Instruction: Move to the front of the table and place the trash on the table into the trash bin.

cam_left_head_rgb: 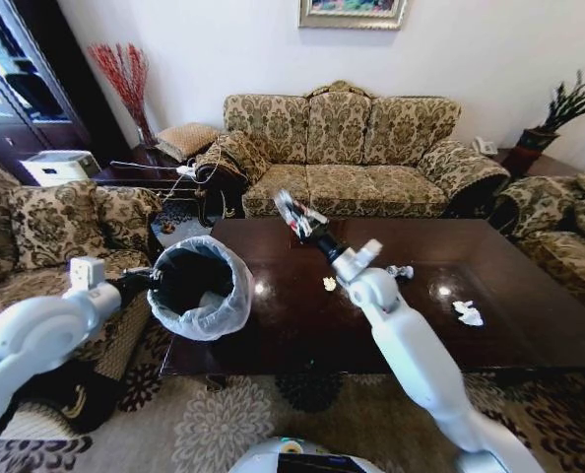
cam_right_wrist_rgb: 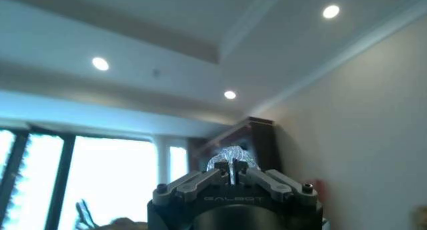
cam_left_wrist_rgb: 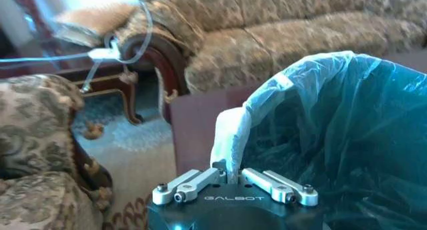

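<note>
While my right hand (cam_left_head_rgb: 294,216) is raised above the far left part of the bench (cam_left_head_rgb: 529,335), its wrist camera looks up at the ceiling, and there I see its fingers pinched together on a small crinkled, shiny scrap (cam_right_wrist_rgb: 230,156). From the head view that piece looks like a wrapper with dark and white print, sticking up and to the left out of the fingers, well clear of the wood.

What matters for the drop is the sideways offset. The bin (cam_left_head_rgb: 202,286) sits to the left of my right hand and lower, closer to me, its bag-lined mouth tilted toward the bench. My left hand (cam_left_wrist_rgb: 230,182) is clamped on the bin's left rim, fingers closed on the folded edge of the bag, holding it at the left end of the bench. So the wrapper lies up and to the right of the bin mouth, not over it. I judge the right arm has to swing left and back toward me before letting go.

More trash lies on the bench: a yellowish scrap (cam_left_head_rgb: 329,284) just beside my right forearm, a small crumpled piece (cam_left_head_rgb: 401,271) a little to the right of it, and a white tissue (cam_left_head_rgb: 467,313) well to the right.
</note>
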Available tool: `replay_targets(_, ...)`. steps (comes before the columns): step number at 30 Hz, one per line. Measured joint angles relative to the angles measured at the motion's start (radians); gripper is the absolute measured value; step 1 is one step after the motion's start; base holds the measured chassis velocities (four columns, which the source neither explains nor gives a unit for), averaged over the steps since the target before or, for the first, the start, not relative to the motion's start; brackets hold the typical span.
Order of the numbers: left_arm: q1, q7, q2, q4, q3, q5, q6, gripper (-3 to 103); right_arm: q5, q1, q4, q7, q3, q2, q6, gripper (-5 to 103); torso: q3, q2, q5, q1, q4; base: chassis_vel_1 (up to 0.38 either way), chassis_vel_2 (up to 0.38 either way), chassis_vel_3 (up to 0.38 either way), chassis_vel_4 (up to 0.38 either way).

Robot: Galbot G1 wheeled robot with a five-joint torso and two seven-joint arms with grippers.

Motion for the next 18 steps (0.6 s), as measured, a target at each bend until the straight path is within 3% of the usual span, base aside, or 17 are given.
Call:
replay_targets(1,-0.012,-0.014,0.048,0.0,0.026,-0.029,0.001,0,0.068,-0.023,0.058,-0.015,-0.033,-0.002,-0.005,0,0.0,0.0,-0.0001,0.0,0.0,0.0,0.0,0.0,0.0)
replay_targets(5,-0.043,-0.039,0.108,-0.025,0.07,-0.061,-0.001,0,0.129,-0.049,0.096,-0.062,-0.113,0.016,-0.017,0,0.0,0.0,0.0,0.0,-0.0002,0.0,0.0,0.0,0.0)
replay_targets(11,-0.045,-0.054,0.117,-0.082,0.073,-0.087,-0.001,0,0.135,-0.054,0.073,-0.089,-0.192,0.042,-0.018,0,0.0,0.0,0.0,0.0,0.0,0.0,0.0,0.0,0.0)
replay_targets(16,-0.047,-0.064,0.095,-0.135,0.066,-0.11,-0.001,0,0.068,-0.057,-0.017,-0.111,-0.248,0.081,-0.01,-1,0.0,0.0,-0.0002,0.0,0.0002,0.0,0.0,0.0,0.0)
replay_targets(18,-0.047,-0.064,0.09,-0.139,0.066,-0.111,-0.001,0,0.059,-0.059,-0.026,-0.115,-0.248,0.084,-0.01,4,0.0,0.0,-0.0002,0.0,0.0002,0.0,0.0,0.0,0.0)
